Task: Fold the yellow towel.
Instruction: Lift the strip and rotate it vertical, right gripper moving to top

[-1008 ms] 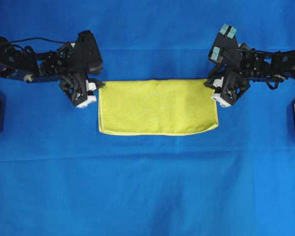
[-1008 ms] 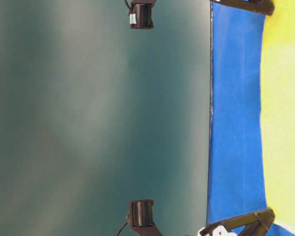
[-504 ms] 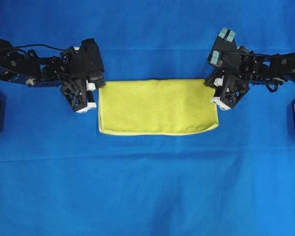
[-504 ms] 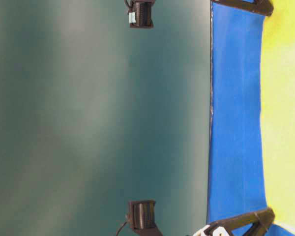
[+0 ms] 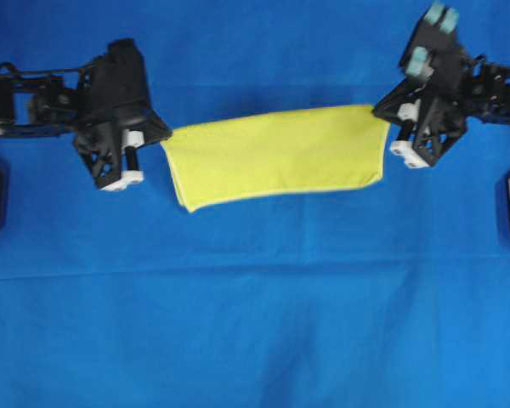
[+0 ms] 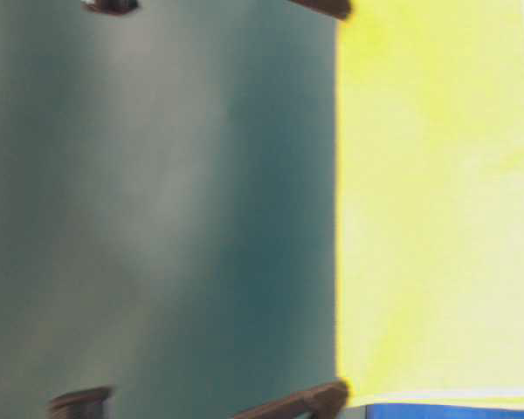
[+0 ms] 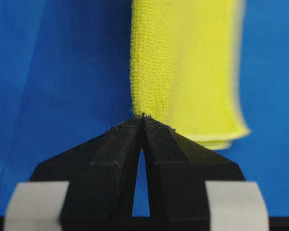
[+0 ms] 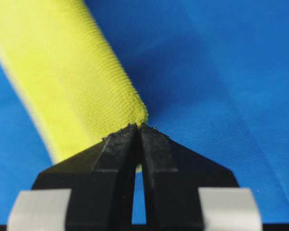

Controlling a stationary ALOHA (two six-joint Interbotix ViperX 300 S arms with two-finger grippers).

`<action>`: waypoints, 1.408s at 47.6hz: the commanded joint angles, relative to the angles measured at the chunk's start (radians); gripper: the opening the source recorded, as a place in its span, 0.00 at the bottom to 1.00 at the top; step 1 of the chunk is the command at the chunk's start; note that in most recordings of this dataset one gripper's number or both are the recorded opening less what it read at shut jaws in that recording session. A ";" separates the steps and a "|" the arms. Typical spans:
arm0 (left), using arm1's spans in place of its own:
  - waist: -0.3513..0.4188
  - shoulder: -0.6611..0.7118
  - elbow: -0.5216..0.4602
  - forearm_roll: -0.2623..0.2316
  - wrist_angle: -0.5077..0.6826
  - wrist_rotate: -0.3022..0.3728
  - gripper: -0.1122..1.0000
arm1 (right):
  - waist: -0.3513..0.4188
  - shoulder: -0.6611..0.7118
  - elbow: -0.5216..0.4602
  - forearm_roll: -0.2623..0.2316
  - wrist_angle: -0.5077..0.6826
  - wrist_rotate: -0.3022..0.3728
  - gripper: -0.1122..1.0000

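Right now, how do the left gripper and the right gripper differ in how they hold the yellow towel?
1. In the overhead view the left gripper pinches the bright yellow-green microfibre towel at its left top corner; the right gripper pinches the right top corner.
2. The right gripper sits nearer the picture's top than the left gripper, so the towel's top edge slants.

Shared: both have their jaws shut on the towel's folded edge, over the large blue cloth.

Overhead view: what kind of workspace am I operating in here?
Likely a lab tabletop rig: a large blue cloth covers the surface, two black arms face each other, and only the yellow towel lies between them.
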 commanded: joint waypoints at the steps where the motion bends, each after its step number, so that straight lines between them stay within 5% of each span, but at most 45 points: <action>1: -0.026 -0.044 -0.020 0.000 -0.003 -0.002 0.12 | 0.003 -0.048 -0.015 0.002 0.006 0.002 0.12; 16: -0.095 -0.044 -0.029 0.000 -0.025 -0.014 0.12 | -0.014 -0.026 -0.026 0.002 -0.066 0.026 0.12; 25: -0.189 -0.014 -0.049 0.000 -0.143 -0.006 0.12 | -0.095 0.015 -0.054 0.002 -0.163 0.026 0.12; 42: -0.327 0.187 -0.241 0.000 -0.252 0.015 0.12 | -0.244 0.212 -0.233 -0.023 -0.278 0.002 0.12; 56: -0.348 0.336 -0.393 0.000 -0.252 0.044 0.12 | -0.245 0.362 -0.420 -0.055 -0.276 -0.005 0.12; 67: -0.350 0.380 -0.433 0.000 -0.252 0.046 0.12 | -0.247 0.376 -0.439 -0.063 -0.273 -0.005 0.12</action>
